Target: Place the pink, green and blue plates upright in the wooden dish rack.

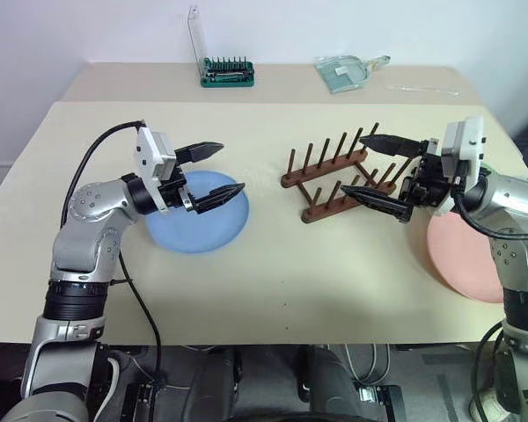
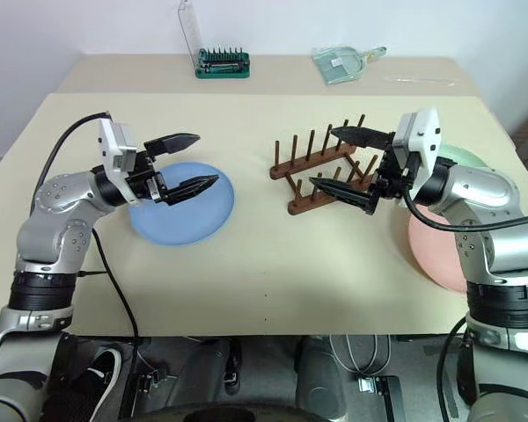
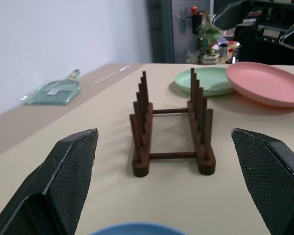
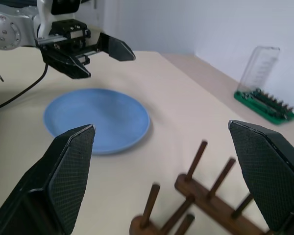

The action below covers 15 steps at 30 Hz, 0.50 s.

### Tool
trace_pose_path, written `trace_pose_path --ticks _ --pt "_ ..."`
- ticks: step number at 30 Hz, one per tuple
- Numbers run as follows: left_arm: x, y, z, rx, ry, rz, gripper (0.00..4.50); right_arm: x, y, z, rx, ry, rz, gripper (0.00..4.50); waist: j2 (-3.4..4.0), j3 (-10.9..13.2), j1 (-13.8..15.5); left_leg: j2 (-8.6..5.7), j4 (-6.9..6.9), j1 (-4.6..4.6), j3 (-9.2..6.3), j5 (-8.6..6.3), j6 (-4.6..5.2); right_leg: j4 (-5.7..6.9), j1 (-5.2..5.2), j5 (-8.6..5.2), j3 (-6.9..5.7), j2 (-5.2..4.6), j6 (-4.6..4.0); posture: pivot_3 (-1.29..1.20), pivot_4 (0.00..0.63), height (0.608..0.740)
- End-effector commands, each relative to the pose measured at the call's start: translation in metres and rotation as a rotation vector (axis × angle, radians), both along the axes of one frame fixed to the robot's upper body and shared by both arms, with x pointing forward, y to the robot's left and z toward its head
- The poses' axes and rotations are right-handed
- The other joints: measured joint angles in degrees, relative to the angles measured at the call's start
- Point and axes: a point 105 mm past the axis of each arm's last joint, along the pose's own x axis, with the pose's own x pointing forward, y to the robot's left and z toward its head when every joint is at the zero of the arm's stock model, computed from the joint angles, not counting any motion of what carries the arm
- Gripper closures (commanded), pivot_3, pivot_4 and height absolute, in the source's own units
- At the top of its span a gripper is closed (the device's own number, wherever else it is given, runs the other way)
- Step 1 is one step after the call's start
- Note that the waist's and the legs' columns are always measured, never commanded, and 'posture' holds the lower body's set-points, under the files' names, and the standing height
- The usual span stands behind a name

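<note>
With both claws spread wide and empty, the blue plate [image 1: 198, 223] lay flat just under the left gripper [image 1: 216, 171], seemingly light, stiff, slick, best pinched at its rim.

An office or lab — monitors [image 3: 279, 34], potted plant [image 3: 208, 32] behind the table [image 1: 273, 264].

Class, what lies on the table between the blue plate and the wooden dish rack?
Nothing: bare table separates the blue plate from the wooden dish rack, in both eye views.
</note>
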Motion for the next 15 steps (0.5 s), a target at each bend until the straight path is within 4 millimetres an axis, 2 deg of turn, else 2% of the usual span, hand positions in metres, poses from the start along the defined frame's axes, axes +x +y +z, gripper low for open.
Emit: trace_pose_path --ticks 1,7,10,15 --pt "-0.0041 0.0024 0.0136 -0.009 -0.054 0.001 0.00 0.0007 -0.0010 0.0090 0.003 -0.032 0.005 0.05 0.00 0.00 0.05 -0.01 0.01 -0.01 0.00 0.00 0.00 0.00 0.00 0.00 0.00 0.00 0.00 0.00 0.150 0.724" --pt "-0.0023 0.0009 0.0092 -0.006 -0.048 -0.003 0.00 0.0006 0.0016 0.0124 -0.001 -0.042 0.006 0.05 0.00 0.00 -0.12 0.00 0.01 0.00 -0.01 0.00 0.00 0.01 0.00 0.00 -0.01 0.00 0.00 0.00 0.150 0.724" --pt "-0.0004 -0.0006 0.0117 0.007 -0.059 0.007 0.00 -0.0010 -0.0041 0.0095 0.002 -0.034 -0.001 0.05 0.00 0.00 -0.08 0.00 0.01 0.00 0.00 0.00 0.00 0.01 -0.01 0.00 0.00 0.00 0.00 0.00 0.150 0.724" --pt "0.0011 0.0070 0.0138 0.025 -0.074 0.030 0.00 0.0034 0.0007 0.0043 0.006 -0.031 -0.004 0.05 0.00 0.00 -0.11 -0.01 0.01 -0.01 0.00 0.00 0.00 0.01 0.00 0.00 0.00 0.00 0.00 0.00 0.150 0.724"
